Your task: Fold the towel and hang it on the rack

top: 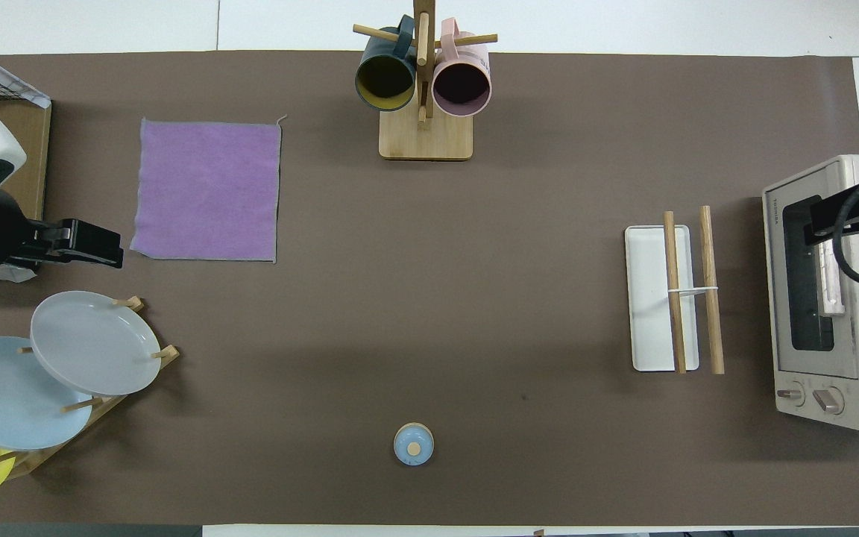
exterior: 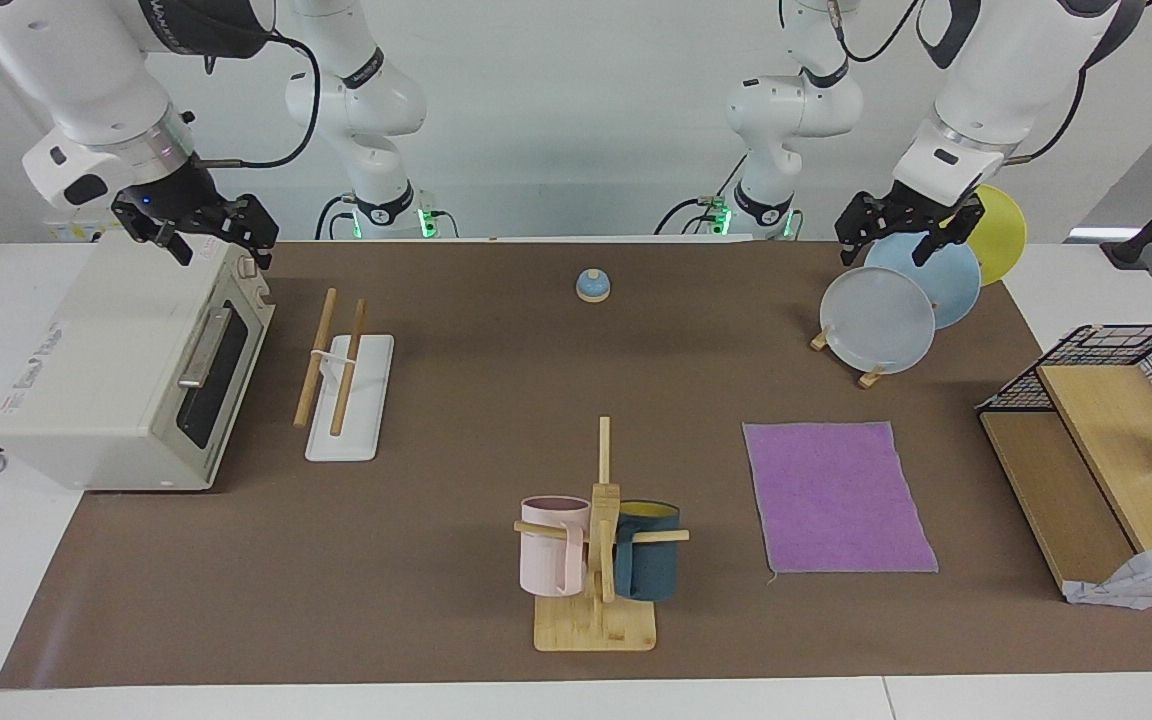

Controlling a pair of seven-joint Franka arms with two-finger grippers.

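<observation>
The towel [exterior: 836, 497] is lying flat, purple face up, on the worktop [exterior: 476, 400] toward the left arm's end, well apart from the rack [exterior: 346, 385]. Left gripper [exterior: 908, 232] is hanging over the plates [exterior: 896, 305], right gripper [exterior: 208, 232] over the toaster oven [exterior: 126, 380]; both fingers are standing open, holding nothing, apparently awaiting the first fold.

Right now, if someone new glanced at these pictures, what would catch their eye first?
Probably the purple towel, lying flat and unfolded toward the left arm's end of the table. Next, the mug tree with a pink and a dark blue mug, mid-table and farther from the robots than the small bell. Both arms wait, open: the left gripper over the plate stand, the right gripper over the toaster oven, beside the rack.
</observation>
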